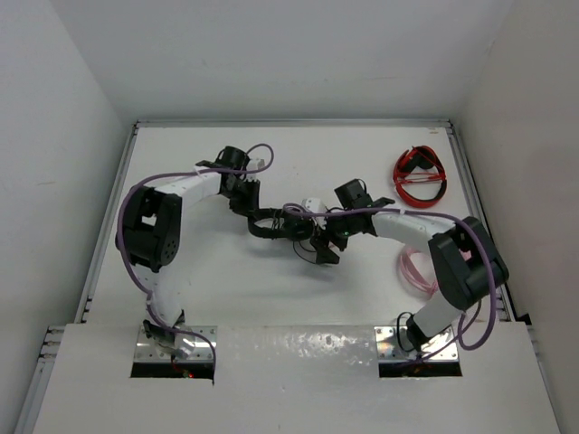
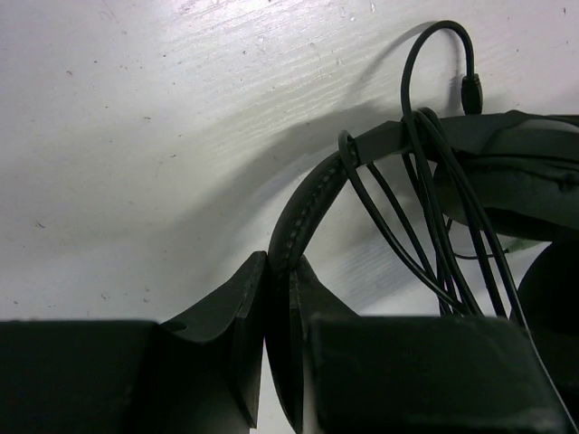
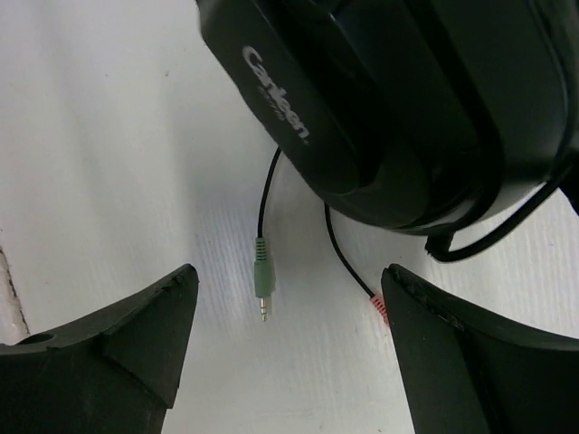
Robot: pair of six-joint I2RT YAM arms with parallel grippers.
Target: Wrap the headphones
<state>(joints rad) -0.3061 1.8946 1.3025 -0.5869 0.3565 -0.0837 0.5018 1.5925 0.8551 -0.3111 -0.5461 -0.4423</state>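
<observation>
From where I stand, three headsets are in view: one black padded over-ear headset point(image 1: 269, 228), held in my left hand just above the white tabletop, and, lying on the tabletop, one red plastic headset point(image 1: 421, 176) and one pink headset point(image 1: 414, 271), partly hidden. The black one's thin cable ends in two plugs, one green plug point(image 3: 261, 276) and one pinkish-red plug point(image 3: 379, 308). There are two white-and-black robot arms, the left arm point(image 1: 185, 190) and the right arm point(image 1: 407, 231). Each has one hand, the left hand point(image 2: 279, 271) and the right hand point(image 3: 289, 276), with two dark fingers apiece, four in all. Two purple cables run along them, the left purple cable point(image 1: 127, 212) and the right purple cable point(image 1: 380, 212). Two shiny metal plates hold the bases, the left plate point(image 1: 204, 339) and the right plate point(image 1: 389, 348).
</observation>
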